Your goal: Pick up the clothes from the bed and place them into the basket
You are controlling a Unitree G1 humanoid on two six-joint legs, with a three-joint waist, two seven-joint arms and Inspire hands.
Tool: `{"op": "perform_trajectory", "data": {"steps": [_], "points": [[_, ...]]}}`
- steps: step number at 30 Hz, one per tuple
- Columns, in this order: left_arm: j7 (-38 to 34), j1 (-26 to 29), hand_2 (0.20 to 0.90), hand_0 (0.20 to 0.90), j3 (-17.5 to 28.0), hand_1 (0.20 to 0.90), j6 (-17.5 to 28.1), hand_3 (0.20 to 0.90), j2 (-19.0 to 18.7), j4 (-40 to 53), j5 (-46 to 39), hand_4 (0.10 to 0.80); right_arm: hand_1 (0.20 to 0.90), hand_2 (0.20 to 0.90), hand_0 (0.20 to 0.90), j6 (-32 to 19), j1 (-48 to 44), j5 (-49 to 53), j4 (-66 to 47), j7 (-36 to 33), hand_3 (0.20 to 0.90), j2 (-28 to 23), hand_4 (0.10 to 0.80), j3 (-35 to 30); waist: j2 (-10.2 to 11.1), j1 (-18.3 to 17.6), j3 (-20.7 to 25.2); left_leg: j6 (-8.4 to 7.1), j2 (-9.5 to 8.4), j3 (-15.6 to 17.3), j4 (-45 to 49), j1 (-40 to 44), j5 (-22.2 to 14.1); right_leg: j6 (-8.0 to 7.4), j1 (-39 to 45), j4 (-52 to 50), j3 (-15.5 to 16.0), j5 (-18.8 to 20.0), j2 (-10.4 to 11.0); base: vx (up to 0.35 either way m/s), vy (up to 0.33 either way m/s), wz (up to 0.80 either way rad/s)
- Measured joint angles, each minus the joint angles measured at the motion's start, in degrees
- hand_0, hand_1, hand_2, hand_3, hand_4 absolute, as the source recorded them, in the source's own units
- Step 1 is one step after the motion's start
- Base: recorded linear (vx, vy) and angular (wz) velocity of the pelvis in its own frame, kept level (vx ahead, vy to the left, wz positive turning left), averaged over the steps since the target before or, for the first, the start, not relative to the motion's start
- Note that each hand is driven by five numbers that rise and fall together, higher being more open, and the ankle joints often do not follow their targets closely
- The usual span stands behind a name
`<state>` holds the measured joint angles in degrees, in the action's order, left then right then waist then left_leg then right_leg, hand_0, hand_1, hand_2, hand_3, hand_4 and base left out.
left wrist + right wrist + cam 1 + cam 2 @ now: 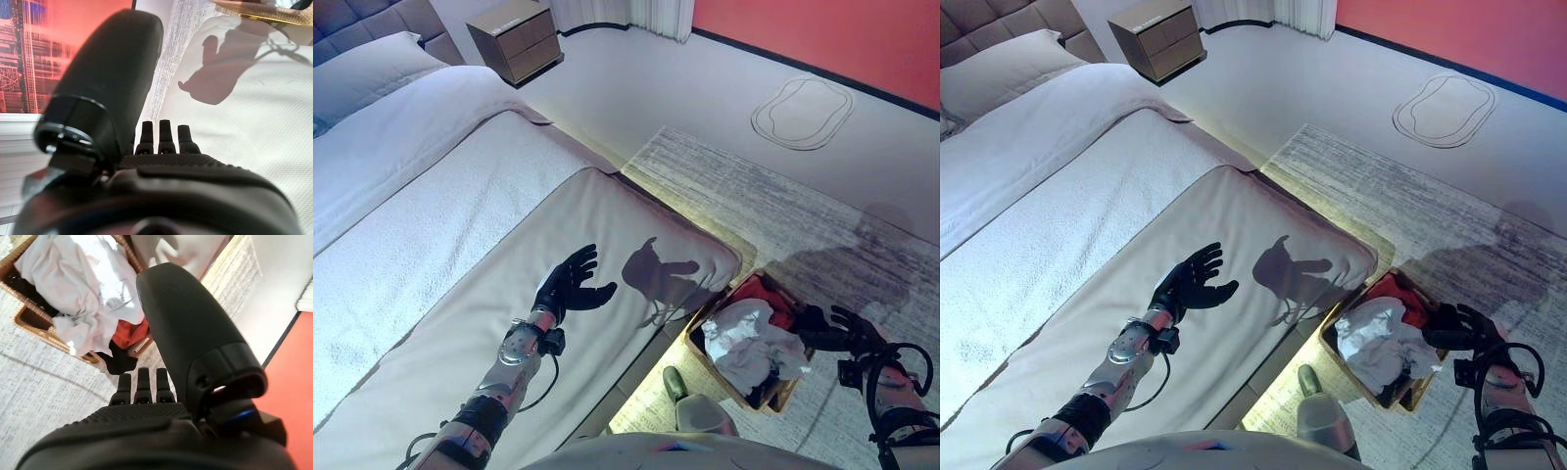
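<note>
My left hand (570,284) hovers spread and empty over the bed (460,245); my right hand (837,331) hangs relaxed beside the basket (707,360), white clothes (749,343) heaped just below it.

Left hand (570,284) outstretched, fingers spread and empty; right hand (842,331) low, fingers straight, likewise empty.

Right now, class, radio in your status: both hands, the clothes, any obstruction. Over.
Left hand open above the grey bed cover, holding nothing. Right hand open beside the woven wicker basket. White and red clothes in basket. Nothing in the way.
</note>
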<state>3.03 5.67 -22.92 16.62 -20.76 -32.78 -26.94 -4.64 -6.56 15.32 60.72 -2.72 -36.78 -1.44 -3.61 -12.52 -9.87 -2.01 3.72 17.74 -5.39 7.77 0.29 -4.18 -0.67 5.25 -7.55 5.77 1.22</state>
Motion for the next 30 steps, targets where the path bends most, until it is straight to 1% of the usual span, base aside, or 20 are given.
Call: {"op": "perform_trajectory", "data": {"steps": [3, 6, 7, 10, 12, 15, 17, 19, 21, 24, 27, 30], "points": [[-0.12, 0.0, 0.9, 0.9, 0.01, 0.9, 0.0, 0.9, 0.0, 0.0, 0.0, 0.8, 0.9, 0.9, 0.9, 0.27, -0.01, -1.42, -0.37, -0.67, 0.9, 0.0, 0.8, 0.0, 0.03, 0.12, -0.13, 0.01, 0.0, -0.15, 0.0, 0.09, 0.0, 0.0, 0.18, 0.0, 0.09, 0.0, 0.0, 0.011, 0.003, 0.0], [-0.36, 0.0, 0.9, 0.9, 0.11, 0.9, 0.0, 0.9, -0.01, 0.0, -0.03, 0.8, 0.9, 0.9, 0.9, 1.04, 0.07, -3.16, -3.82, -1.87, 0.9, 0.0, 0.8, 0.09, 0.09, 0.13, -0.38, 0.01, 0.0, -0.44, -0.01, 0.4, 0.0, 0.0, 0.6, -0.01, 0.21, 0.0, 0.01, 0.0, 0.0, 0.0], [-0.4, -0.01, 0.9, 0.9, 0.13, 0.9, 0.0, 0.9, 0.0, 0.0, -0.03, 0.8, 0.9, 0.9, 0.9, 1.45, 0.09, -3.46, -6.31, -2.49, 0.9, 0.0, 0.8, 0.23, 0.08, 0.1, -0.76, 0.02, 0.02, -0.52, -0.02, 0.75, -0.01, -0.02, 1.06, 0.0, 0.28, -0.01, 0.01, 0.0, 0.0, 0.0], [-0.59, -0.06, 0.9, 0.9, 0.21, 0.9, 0.0, 0.9, 0.29, 0.0, -0.03, 0.8, 0.9, 0.9, 0.9, 2.71, 0.62, -3.9, -19.17, -5.74, 0.9, -0.03, 0.8, 2.61, 0.13, 0.08, -0.95, 0.02, 0.09, -1.04, -0.02, 0.64, 0.02, -0.23, 1.23, -0.01, 0.63, -0.16, 0.09, 0.02, 0.019, 0.08], [-0.63, -0.18, 0.9, 0.9, 0.39, 0.9, 0.0, 0.9, 1.41, -0.03, -0.01, 0.8, 0.9, 0.9, 0.9, 2.89, 0.65, -5.4, -26.55, -6.08, 0.9, -0.09, 0.8, 4.6, 0.14, 0.56, -0.96, 0.01, 0.2, -2.11, -0.01, 0.76, 0.37, 0.0, 1.85, 0.01, 1.65, -0.01, 0.1, 0.016, 0.017, 0.27], [-0.64, -0.5, 0.9, 0.9, 0.57, 0.9, 1.02, 0.9, 3.87, -0.11, 0.13, 0.8, 0.9, 0.9, 0.9, 2.31, 0.47, -6.55, -32.54, -6.88, 0.9, 0.64, 0.8, 6.89, 0.13, 3.15, -0.96, 0.06, 0.29, -4.46, -0.02, 0.49, 0.87, -0.29, 2.55, 0.02, 3.56, -0.3, 0.13, 0.028, 0.014, 0.38], [-1.1, -1.24, 0.9, 0.9, 0.66, 0.9, 2.4, 0.9, 4.78, -0.64, 2.18, 0.8, 0.9, 0.9, 0.9, 0.79, 0.16, -9.45, -33.97, -8.72, 0.9, 3.01, 0.8, 8.92, 0.21, 4.53, -1.0, -0.16, 0.19, -6.62, -0.01, -0.03, 1.43, -0.23, 2.97, 0.02, 5.27, -0.3, 0.23, 0.054, 0.045, 0.48], [-2.15, -1.75, 0.9, 0.9, 0.62, 0.9, 3.52, 0.9, 4.89, -1.61, 4.62, 0.8, 0.9, 0.9, 0.9, -0.27, -0.27, -12.08, -34.27, -9.71, 0.9, 5.13, 0.8, 11.6, 0.28, 6.19, -0.97, -0.16, 0.24, -7.32, -0.01, -0.17, 1.57, 0.03, 3.19, 0.02, 6.15, -0.5, 0.35, 0.061, 0.05, 0.28], [-4.22, -3.17, 0.9, 0.9, 0.67, 0.9, 4.64, 0.9, 4.85, -1.68, 6.73, 0.8, 0.9, 0.9, 0.9, -1.38, -0.13, -14.62, -34.64, -9.97, 0.9, 7.87, 0.8, 14.85, 0.3, 6.99, -0.97, -0.2, 0.21, -8.63, 0.0, -0.55, 1.89, 0.14, 3.4, 0.02, 7.24, -0.57, 0.31, 0.052, 0.039, 0.27], [-6.94, -4.38, 0.9, 0.9, 0.68, 0.9, 4.83, 0.9, 4.94, -1.68, 7.83, 0.8, 0.9, 0.9, 0.9, -2.7, 1.04, -18.14, -34.65, -10.04, 0.9, 10.54, 0.8, 18.24, 0.42, 8.53, -0.95, -0.04, 0.23, -10.09, 0.0, -0.64, 2.1, 0.09, 4.1, 0.02, 8.78, -0.78, 0.64, 0.076, 0.027, 0.27], [-9.18, -5.11, 0.9, 0.9, 0.98, 0.9, 4.86, 0.9, 5.02, -1.68, 8.87, 0.8, 0.9, 0.9, 0.9, -3.9, 1.68, -20.72, -34.65, -9.99, 0.9, 11.27, 0.8, 20.67, 1.11, 9.72, -0.85, 0.05, -0.1, -11.67, 0.0, -0.68, 2.3, -0.09, 4.89, 0.03, 10.36, -1.09, 1.17, 0.07, 0.014, 0.3], [-9.97, -6.18, 0.9, 0.9, 2.1, 0.9, 4.92, 0.9, 4.74, -1.66, 8.97, 0.8, 0.9, 0.9, 0.9, -4.23, 1.82, -21.29, -34.72, -9.9, 0.9, 11.48, 0.8, 21.04, 2.63, 11.27, -0.01, 0.29, -0.4, -13.22, 0.01, -1.17, 2.58, -0.04, 5.14, 0.03, 11.89, -1.32, 1.51, 0.056, 0.019, 0.28]]}}
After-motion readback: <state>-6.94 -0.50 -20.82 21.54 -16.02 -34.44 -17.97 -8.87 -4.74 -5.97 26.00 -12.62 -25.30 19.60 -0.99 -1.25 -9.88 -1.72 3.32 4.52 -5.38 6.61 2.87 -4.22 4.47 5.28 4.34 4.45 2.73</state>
